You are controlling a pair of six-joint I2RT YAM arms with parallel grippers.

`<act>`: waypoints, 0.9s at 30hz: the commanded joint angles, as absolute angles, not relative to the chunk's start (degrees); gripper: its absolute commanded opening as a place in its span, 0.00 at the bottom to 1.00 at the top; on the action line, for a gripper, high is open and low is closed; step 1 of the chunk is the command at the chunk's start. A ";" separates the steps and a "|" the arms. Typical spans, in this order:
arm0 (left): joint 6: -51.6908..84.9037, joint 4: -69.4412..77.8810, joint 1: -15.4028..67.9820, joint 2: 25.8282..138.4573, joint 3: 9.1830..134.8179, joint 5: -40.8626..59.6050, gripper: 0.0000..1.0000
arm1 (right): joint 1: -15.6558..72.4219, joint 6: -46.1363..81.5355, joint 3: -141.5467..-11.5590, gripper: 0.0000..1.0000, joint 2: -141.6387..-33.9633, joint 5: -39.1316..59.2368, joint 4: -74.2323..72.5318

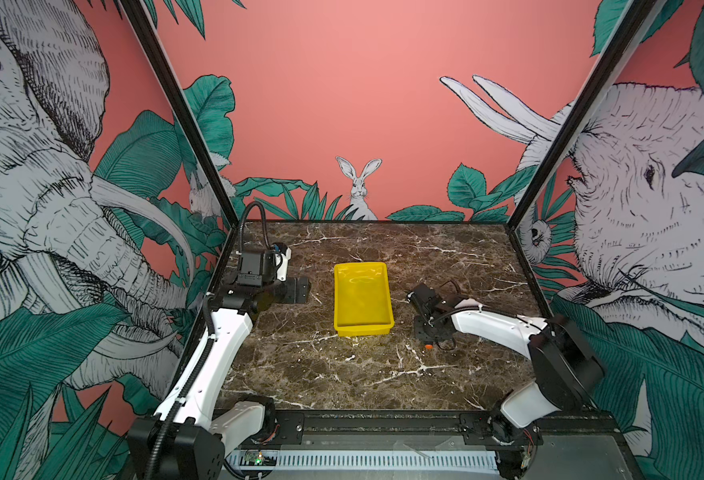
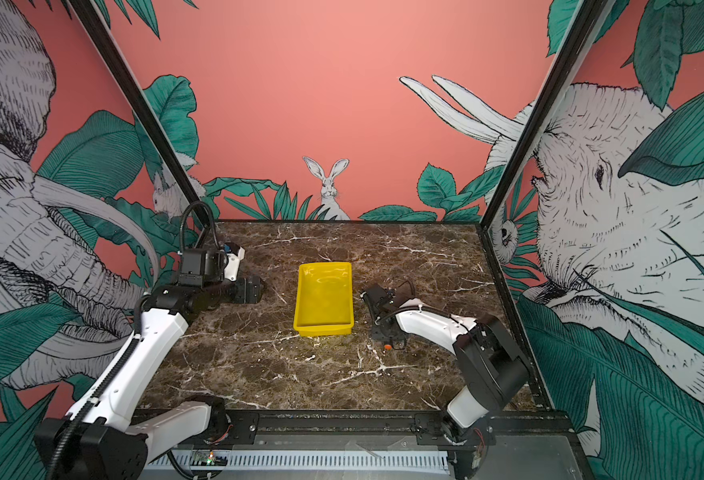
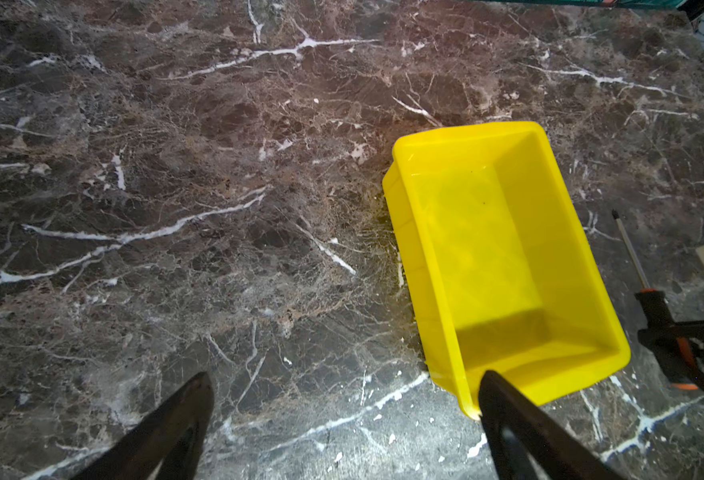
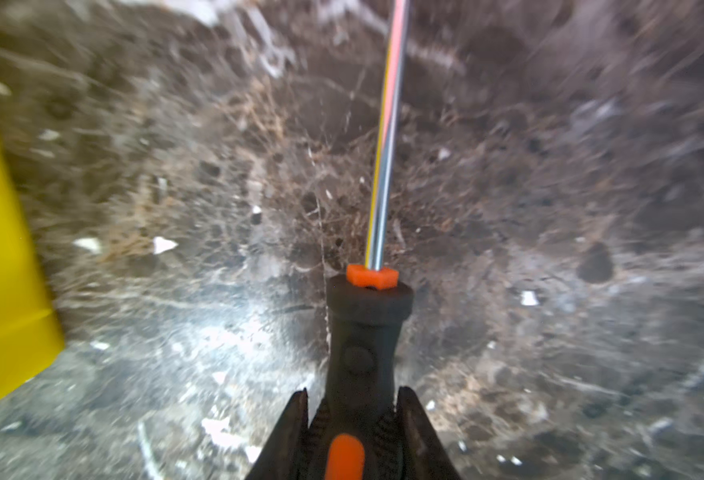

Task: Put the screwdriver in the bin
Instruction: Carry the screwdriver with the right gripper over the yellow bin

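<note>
Two white-and-black robot arms reach over a dark brown, marble-patterned table (image 1: pixel 342 374), one from each near corner. A bright yellow bin (image 1: pixel 363 330) sits in the middle of the table, with its long sides running from near to far.

The screwdriver (image 4: pixel 365 332) is outside the bin, to the right of it and close to its near right corner, with a strip of bare marble between them. The right end effector (image 4: pixel 354 415) points down at the table and is closed on the black-and-orange handle, one dark finger pressed to each side. The thin metal shaft points toward the far side, roughly in line with the bin's right wall and low over the marble. I cannot tell whether it touches the surface. In both top views only the handle's orange end shows below the end effector.

The left end effector (image 3: pixel 344 378) hangs to the left of the bin, apart from it, with its two fingers spread wide.
</note>
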State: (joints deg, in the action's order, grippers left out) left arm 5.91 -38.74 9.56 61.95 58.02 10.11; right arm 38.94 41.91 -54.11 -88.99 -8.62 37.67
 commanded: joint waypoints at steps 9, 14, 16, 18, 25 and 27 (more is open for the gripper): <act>4.41 -40.10 9.41 59.83 54.58 12.91 1.00 | 38.67 32.93 -65.99 0.20 -83.06 -12.56 49.33; 3.77 -40.56 9.40 60.37 54.45 12.90 1.00 | 39.69 28.87 -71.81 0.20 -84.34 -10.79 49.53; 4.09 -40.69 9.42 60.63 54.54 12.25 1.00 | 40.38 27.66 -74.60 0.20 -85.88 -9.43 49.26; 5.28 -40.69 9.43 60.97 54.41 11.78 1.00 | 41.48 26.81 -77.76 0.20 -87.98 -7.97 48.92; 7.98 -39.96 9.49 61.71 54.73 11.95 1.00 | 47.58 22.09 -85.73 0.21 -97.50 -5.18 44.01; 10.64 -36.42 9.47 61.25 52.75 12.57 1.00 | 48.83 20.49 -87.34 0.21 -100.07 -3.71 42.28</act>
